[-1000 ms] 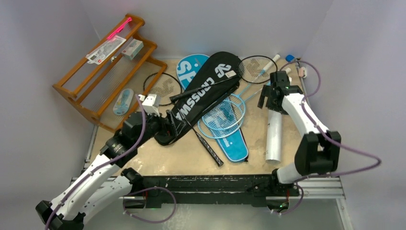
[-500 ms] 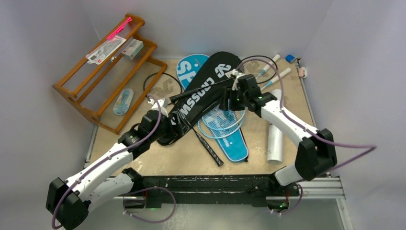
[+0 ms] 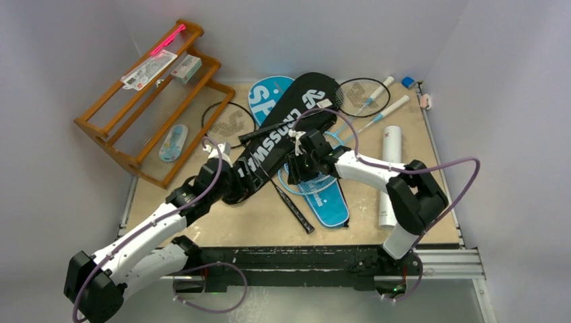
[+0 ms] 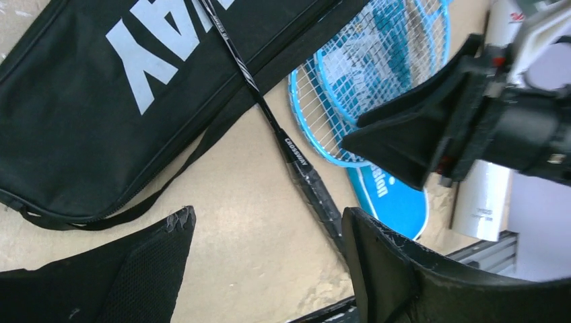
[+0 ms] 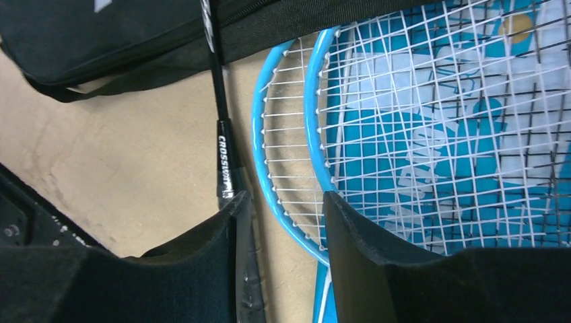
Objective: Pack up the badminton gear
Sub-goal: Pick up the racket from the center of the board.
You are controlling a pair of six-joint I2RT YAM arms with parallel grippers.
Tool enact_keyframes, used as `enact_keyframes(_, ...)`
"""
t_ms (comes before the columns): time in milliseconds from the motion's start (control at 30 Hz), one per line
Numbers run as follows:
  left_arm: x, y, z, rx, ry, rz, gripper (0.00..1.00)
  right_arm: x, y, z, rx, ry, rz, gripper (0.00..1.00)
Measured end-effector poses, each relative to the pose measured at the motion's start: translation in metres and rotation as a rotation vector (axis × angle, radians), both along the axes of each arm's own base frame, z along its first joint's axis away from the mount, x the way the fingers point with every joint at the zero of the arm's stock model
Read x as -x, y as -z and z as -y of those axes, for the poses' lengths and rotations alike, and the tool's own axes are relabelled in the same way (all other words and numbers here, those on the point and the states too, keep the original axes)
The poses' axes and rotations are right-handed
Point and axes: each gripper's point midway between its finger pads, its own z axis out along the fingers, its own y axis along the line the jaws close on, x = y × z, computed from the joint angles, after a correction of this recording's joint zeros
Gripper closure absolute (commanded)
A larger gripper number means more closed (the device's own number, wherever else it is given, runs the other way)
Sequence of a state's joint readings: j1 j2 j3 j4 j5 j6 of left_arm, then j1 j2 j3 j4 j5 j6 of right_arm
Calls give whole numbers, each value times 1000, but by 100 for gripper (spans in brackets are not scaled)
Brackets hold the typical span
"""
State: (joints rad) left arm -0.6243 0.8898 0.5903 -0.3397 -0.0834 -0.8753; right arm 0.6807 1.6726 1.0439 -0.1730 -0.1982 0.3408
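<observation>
- From above, we see the left gripper (image 3: 241,178) at the narrow end of the black cover (image 3: 286,124). The cover reads "CROSSWAY" and lies across the blue cover (image 3: 264,94), lettered "SP", in the middle of the table (image 3: 262,222).
- The right gripper (image 3: 293,171) hangs over the blue rackets (image 3: 316,182) beside that cover. The white tube (image 3: 390,151) lies near the table's right edge, and the rack (image 3: 145,101) stands far left.
- In the left wrist view, we find the jaws wide apart over bare table, holding nothing. The black racket (image 4: 294,151), "CROSSWAY" printed on its shaft, runs just beside one finger (image 4: 404,269). Big white letters "WAY" show on the black cover.
- In the right wrist view, the jaws stand partly apart, straddling a blue racket's rim without pinching it. The "CROSSWAY" shaft disappears behind one finger (image 5: 202,269).
</observation>
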Motion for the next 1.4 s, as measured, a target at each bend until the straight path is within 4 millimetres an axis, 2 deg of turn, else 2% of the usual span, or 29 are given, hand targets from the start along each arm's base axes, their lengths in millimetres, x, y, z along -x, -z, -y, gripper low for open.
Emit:
enact_keyframes(100, 3, -4, -1, 37, -22, 1, 23, 5, 14, -4, 30, -25, -17, 54)
enact_keyframes(233, 8, 2, -9, 53, -63, -6, 25, 15, 28, -12, 67, -56, -31, 55)
enact_keyframes(467, 1, 15, -32, -62, -153, -7, 31, 12, 15, -38, 40, -91, 7, 56)
enact_keyframes(767, -20, 32, -44, -209, -173, -27, 34, 21, 29, -44, 105, -109, 21, 56)
enact_keyframes(967, -22, 37, -46, -237, -161, -29, 34, 36, 32, -50, 145, -147, 49, 66)
enact_keyframes(1167, -28, 33, -47, -226, -168, -9, 35, 57, 31, -50, 144, -175, 53, 66)
enact_keyframes(1300, -44, 34, -56, -201, -198, -21, 39, 88, 18, -42, 80, -233, 1, 67)
enact_keyframes(1400, -56, 35, -63, -199, -224, -36, 39, 93, 6, -51, 28, -259, -10, 66)
